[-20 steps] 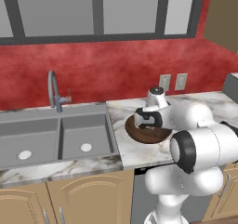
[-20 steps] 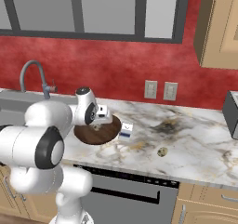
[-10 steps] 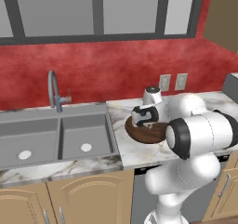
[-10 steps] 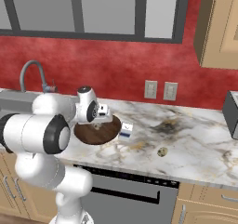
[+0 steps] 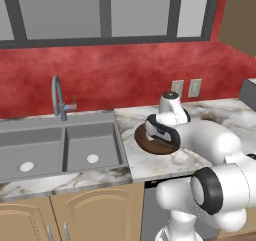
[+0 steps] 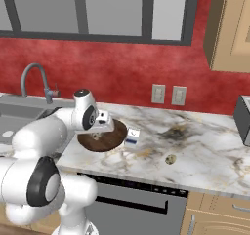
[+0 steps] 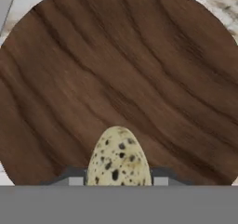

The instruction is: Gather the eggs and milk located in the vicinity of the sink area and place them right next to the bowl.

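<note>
The bowl (image 6: 103,136) sits on the marble tabletop (image 6: 205,151) just right of the sink (image 5: 60,147), and everything here is placed from it. Touching or almost touching the bowl's right rim stands the milk carton (image 6: 132,136), upright. Further right of the bowl, well apart from it and near the tabletop's front edge, lies one speckled egg (image 6: 170,159) on bare marble. Behind the bowl the red wall carries two outlets (image 6: 167,94); a dark appliance (image 6: 242,119) sits at the far right end of the tabletop. The faucet (image 5: 58,98) rises behind the sink, left of the bowl.

The arm bends forward from the base and folds down, so the hand (image 7: 119,183) hangs directly above the bowl, pointing straight into it. Its fingers are pressed in on a second speckled egg (image 7: 119,160), pinched between them, over the bowl's wood-grain floor; whether the egg touches the floor cannot be told.

The carton blocks the bowl's right side. In front of the bowl only a narrow strip of marble runs to the tabletop edge; to its left the sink rim is close. Right of the carton, bare marble stretches out around the lone egg.
</note>
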Available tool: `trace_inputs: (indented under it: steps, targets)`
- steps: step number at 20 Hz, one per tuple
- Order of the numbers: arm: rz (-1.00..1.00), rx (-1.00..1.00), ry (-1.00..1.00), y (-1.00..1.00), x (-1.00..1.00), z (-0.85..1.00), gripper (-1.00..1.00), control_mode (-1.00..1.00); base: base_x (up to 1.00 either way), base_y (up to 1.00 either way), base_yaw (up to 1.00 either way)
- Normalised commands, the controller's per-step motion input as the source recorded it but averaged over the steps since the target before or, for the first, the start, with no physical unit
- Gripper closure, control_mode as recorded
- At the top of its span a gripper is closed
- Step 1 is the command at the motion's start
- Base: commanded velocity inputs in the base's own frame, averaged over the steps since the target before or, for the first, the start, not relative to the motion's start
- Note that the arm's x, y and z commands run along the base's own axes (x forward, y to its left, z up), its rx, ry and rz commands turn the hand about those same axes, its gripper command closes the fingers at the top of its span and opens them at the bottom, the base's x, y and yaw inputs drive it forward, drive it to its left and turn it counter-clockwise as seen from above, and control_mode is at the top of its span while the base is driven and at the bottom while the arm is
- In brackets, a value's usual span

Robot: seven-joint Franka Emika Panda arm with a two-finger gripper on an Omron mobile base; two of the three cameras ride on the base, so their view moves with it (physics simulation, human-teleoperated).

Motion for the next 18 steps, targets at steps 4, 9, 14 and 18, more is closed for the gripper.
trace_inputs:
  steps: [4,9,14,18]
  targets:
    - [0.00,-0.01,0.03,-0.01,-0.80,0.09,1.00,-1.00,0.00,0.00,0.00]
    - [0.01,0.00,0.00,-0.35,-0.27,-0.13,1.00,-1.00,0.00,0.00,0.00]
    - [0.03,0.00,0.00,-0.42,-0.20,0.00,1.00,-1.00,0.00,0.00,0.00]
    - [0.04,0.00,0.00,-0.41,-0.19,-0.09,1.00,-1.00,0.00,0.00,0.00]
